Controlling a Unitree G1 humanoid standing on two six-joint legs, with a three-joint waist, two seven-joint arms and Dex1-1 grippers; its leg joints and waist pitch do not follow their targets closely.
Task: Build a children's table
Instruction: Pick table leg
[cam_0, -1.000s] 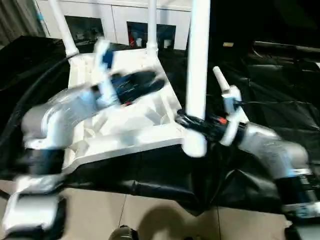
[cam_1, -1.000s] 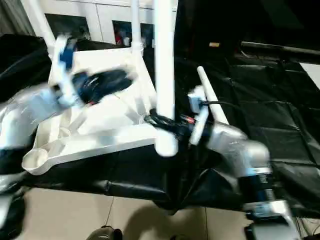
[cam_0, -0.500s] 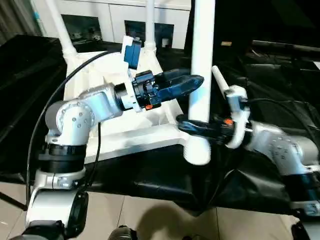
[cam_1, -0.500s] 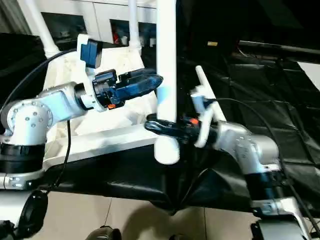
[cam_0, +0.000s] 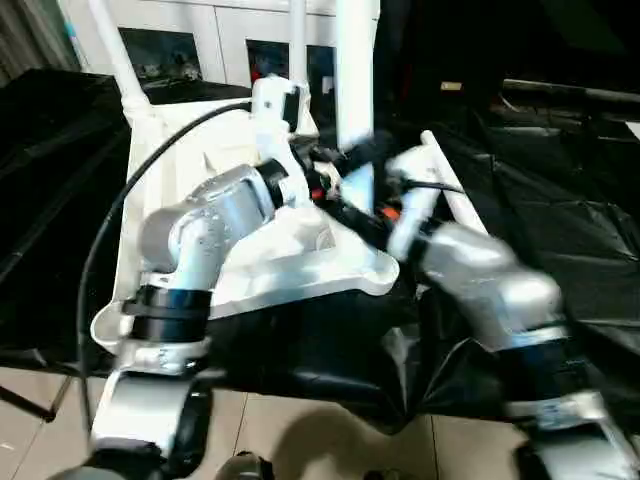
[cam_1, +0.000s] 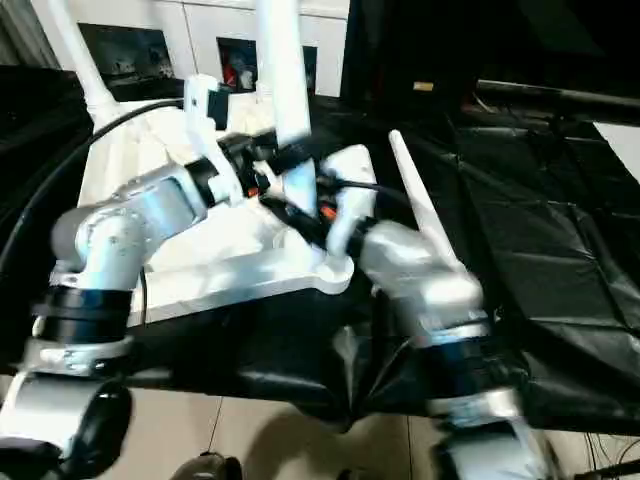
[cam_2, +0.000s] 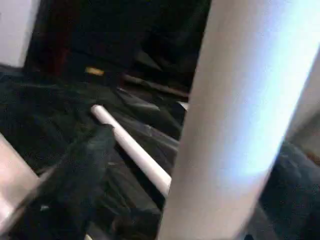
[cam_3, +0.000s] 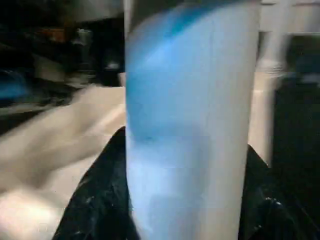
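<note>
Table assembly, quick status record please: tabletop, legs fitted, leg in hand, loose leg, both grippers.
tabletop: white tabletop upside down on the black cloth
legs fitted: two legs upright in the far corner sockets
leg in hand: third leg held upright over the tabletop's near right part
loose leg: fourth leg lying on the cloth, right of the tabletop
right gripper: shut on the third leg
left gripper: open, beside the third leg

Both silver forearms reach forward and converge mid-scene. Left gripper (cam_0: 325, 180) beside the upright white leg (cam_0: 354, 80), fingers spread wide, not gripping. Right gripper (cam_0: 352, 195) clamped around that leg, black fingers (cam_3: 95, 200) on both sides. Right wrist bent inward toward the left.
</note>
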